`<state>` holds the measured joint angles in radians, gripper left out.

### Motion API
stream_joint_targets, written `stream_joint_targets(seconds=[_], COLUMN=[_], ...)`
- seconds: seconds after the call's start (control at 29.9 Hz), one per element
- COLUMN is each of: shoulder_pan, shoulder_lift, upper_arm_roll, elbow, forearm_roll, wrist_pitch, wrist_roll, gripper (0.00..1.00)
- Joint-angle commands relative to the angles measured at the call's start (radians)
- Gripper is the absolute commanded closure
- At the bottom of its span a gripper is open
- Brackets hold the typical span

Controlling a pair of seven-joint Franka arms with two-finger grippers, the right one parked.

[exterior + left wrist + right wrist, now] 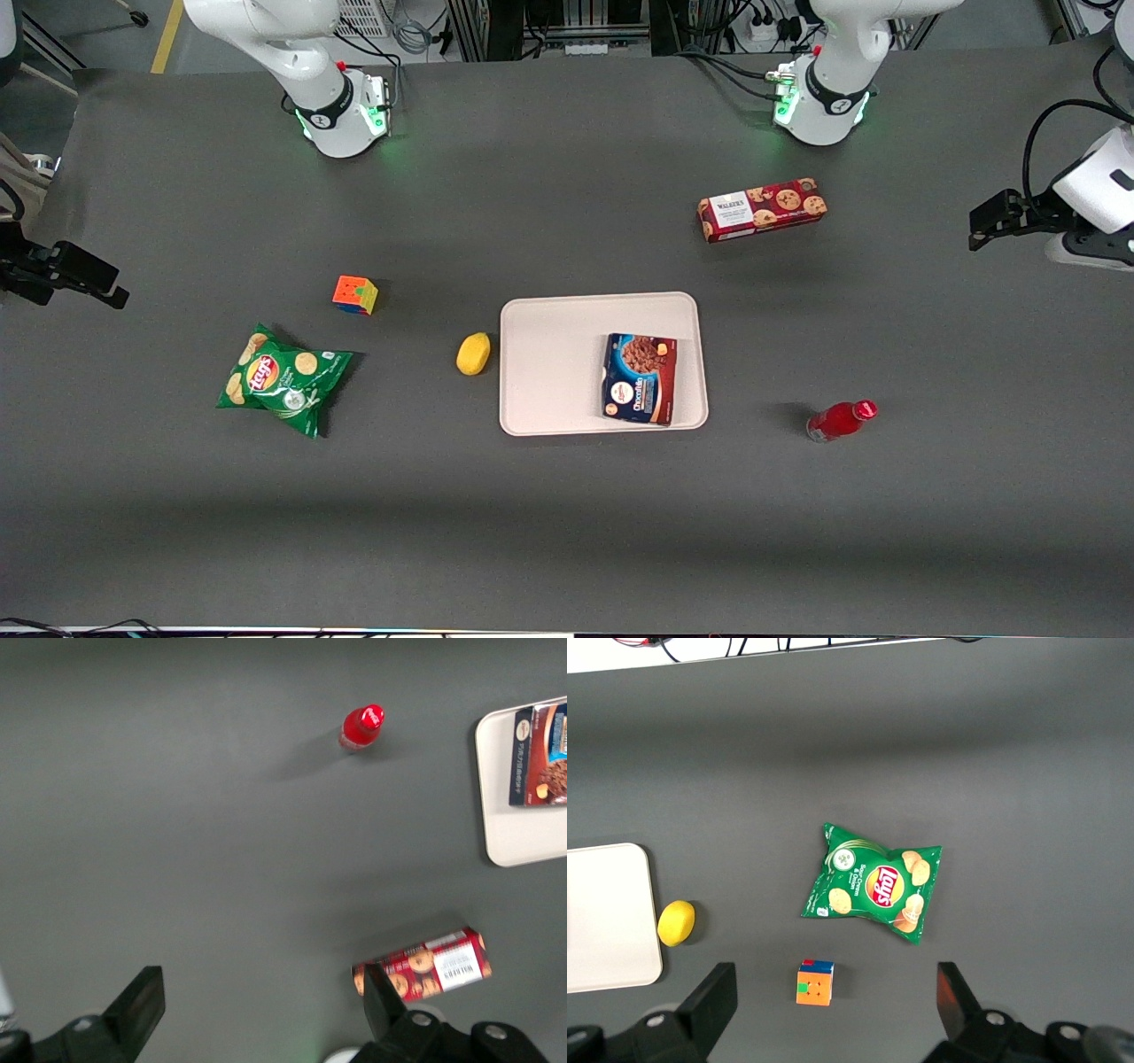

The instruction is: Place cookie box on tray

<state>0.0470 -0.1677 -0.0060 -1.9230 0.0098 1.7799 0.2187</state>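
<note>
the cookie box (640, 378) lies flat on the tray (549, 363); the claw (257, 1014) hangs wide and empty above the desk (567, 532), its only plausible risk clipping the walkers box (423, 962) nearby.

Green crinkled foil chip bag (874, 892): red-and-yellow "Lay's" logo, clearly legible in the right wrist view and the front view; a small round white emblem near one corner, its wording too small to read. Long red cardboard biscuit box (762, 209): white panel headed "Walkers"; a barcode label shows in the left wrist view, digits illegible. Flat dark blue and brown cookie box (640, 378) lying on the pale tray: white lettering and a small round logo, not readable.
</note>
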Motion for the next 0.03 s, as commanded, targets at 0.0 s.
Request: stream_joint_targets(seconds=[0.0], shoulder_pan=[-0.006], shoulder_lift=[-0.006], upper_arm_roll=[0.004], elbow=[0.007], forearm_roll=[-0.022], wrist_pitch=[0.009], wrist_roll=[-0.018], gripper=[0.00])
